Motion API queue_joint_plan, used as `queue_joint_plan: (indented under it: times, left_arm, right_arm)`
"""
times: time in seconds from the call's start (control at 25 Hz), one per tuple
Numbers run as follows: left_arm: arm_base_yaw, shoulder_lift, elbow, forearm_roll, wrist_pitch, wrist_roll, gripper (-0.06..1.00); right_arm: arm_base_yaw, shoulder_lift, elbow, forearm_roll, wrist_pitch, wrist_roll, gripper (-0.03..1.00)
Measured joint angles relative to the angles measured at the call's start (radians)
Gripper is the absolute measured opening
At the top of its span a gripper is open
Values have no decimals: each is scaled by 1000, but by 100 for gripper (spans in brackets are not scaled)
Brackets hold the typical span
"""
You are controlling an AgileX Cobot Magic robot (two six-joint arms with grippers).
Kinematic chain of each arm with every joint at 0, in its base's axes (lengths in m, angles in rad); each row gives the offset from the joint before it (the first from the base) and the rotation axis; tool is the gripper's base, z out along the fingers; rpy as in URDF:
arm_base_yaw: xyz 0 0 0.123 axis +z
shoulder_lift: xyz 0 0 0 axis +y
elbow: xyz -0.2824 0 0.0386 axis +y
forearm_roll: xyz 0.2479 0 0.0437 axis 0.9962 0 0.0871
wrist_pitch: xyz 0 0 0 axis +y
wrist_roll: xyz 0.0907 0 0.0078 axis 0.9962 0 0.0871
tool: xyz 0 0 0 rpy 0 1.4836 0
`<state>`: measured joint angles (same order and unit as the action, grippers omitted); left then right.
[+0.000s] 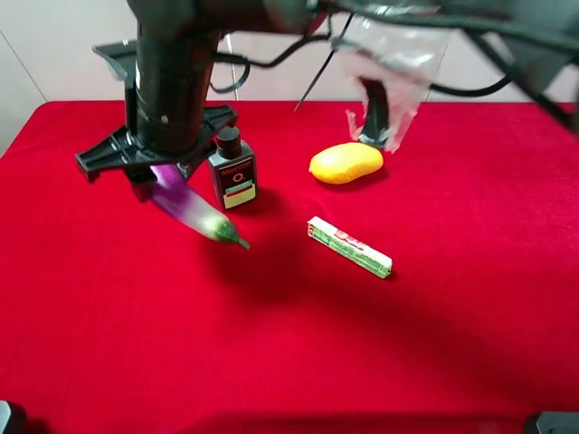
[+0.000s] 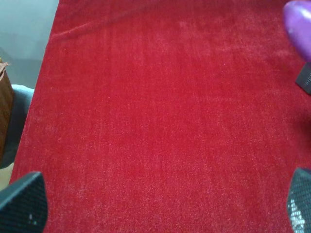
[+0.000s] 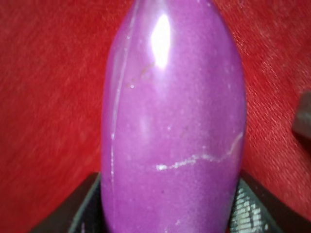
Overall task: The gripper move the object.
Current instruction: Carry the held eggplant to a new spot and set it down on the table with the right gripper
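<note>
High view: right gripper point(image 1: 158, 176) clamped on the purple end of the eggplant point(image 1: 194, 212), stem tip angled down toward the red cloth point(image 1: 289, 344) beside a dark bottle point(image 1: 232, 169); left wrist view: left gripper point(image 2: 160, 204) spread wide above the cloth; right wrist view: eggplant pinched between both fingers point(image 3: 248, 213).

A small dark bottle point(image 1: 233, 169) stands upright on the red-covered table point(image 1: 452, 362), left of centre. A yellow mango point(image 1: 346, 163) lies toward the far edge, with clear plastic wrapped on part of the robot's arm hanging near it. A green-and-white packet point(image 1: 349, 247) lies flat near the table's middle.
</note>
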<state>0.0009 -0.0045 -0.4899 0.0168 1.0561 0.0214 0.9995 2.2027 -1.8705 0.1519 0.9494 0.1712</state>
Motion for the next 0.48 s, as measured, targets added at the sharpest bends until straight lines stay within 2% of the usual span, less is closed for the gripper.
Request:
queue_joint_plan:
  times: [0.48]
  left_arm:
    - [0,0,0,0,0,0,98]
  right_arm:
    - [0,99,0,-34,-147,0,39]
